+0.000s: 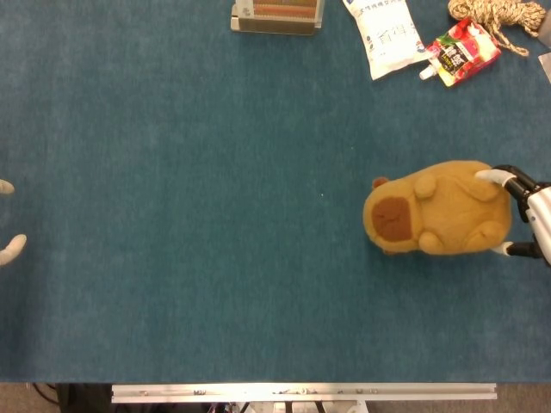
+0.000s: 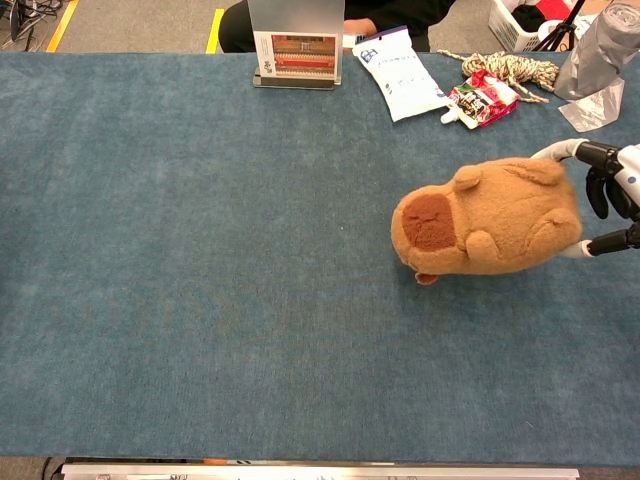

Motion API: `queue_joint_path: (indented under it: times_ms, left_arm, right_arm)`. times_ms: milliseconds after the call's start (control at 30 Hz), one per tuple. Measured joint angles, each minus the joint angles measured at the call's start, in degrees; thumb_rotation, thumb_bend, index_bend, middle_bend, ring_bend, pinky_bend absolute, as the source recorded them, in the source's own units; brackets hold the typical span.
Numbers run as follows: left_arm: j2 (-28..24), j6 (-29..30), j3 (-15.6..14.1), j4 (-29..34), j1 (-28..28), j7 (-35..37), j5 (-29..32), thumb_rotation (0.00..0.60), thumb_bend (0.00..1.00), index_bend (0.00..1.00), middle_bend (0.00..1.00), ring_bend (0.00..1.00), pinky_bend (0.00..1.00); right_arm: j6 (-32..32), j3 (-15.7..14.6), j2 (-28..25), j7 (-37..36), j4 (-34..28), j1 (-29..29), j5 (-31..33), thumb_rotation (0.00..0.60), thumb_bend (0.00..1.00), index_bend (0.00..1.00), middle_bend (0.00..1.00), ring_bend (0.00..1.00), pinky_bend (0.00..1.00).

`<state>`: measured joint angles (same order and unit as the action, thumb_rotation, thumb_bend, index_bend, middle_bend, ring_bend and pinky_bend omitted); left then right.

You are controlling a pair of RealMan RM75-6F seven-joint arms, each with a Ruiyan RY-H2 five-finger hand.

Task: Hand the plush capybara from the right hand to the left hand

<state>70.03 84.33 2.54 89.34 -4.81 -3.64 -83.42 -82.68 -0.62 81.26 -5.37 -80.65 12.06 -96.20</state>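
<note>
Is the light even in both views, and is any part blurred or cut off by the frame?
Head view: even, soft light, sharp; the left hand shows only fingertips at the edge. Chest view: equally even, plush capybara sharp, right hand cropped by the border.

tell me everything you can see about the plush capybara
The capybara is a rounded tan plush with fuzzy fabric, a darker brown snout patch facing the table's left, small ears and stubby feet. It lies lengthwise at the table's right side, on or just above the blue cloth. The right hand grips its rear end, fingers above and below. Nothing else touches it.
</note>
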Motion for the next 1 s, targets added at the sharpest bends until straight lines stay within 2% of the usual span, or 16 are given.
queue_joint_path:
  times_ms: [267,467,733,1000]
  left_arm:
    - [0.30,-0.22,0.04,0.49,-0.07,1.57,-0.02,0.600,0.15,0.36,0.32,0.33,0.49]
    - [0.12,-1.62,0.36,3.82,-1.07,5.24,-0.40,0.600,0.15,0.36,0.32,0.33,0.49]
    - [0.30,-4.34,1.19,7.14,-3.45,6.04,-0.60,0.600,0.15,0.35,0.31,0.33,0.49]
    - [0.78,-7.87,3.18,11.63,-6.50,9.13,1.01,0.600,0.15,0.32,0.30,0.33,0.48]
  right_arm:
    - [-1.32,0.54,0.26,-1.82,-1.40,0.55,-0.99,0.600,0.04,0.70,0.70,0.74,0.79]
    - [-2.94,2.51,1.62,-3.06,-3.06,2.27,-2.40,0.600,0.04,0.70,0.70,0.74,0.79]
    - [-3.62,4.86,4.00,-3.57,-3.99,4.87,-3.46,0.600,0.04,0.70,0.70,0.74,0.79]
    - [-3.55,7.04,5.78,-2.96,-4.63,7.81,-4.26,0.600,0.04,0.70,0.70,0.74,0.79]
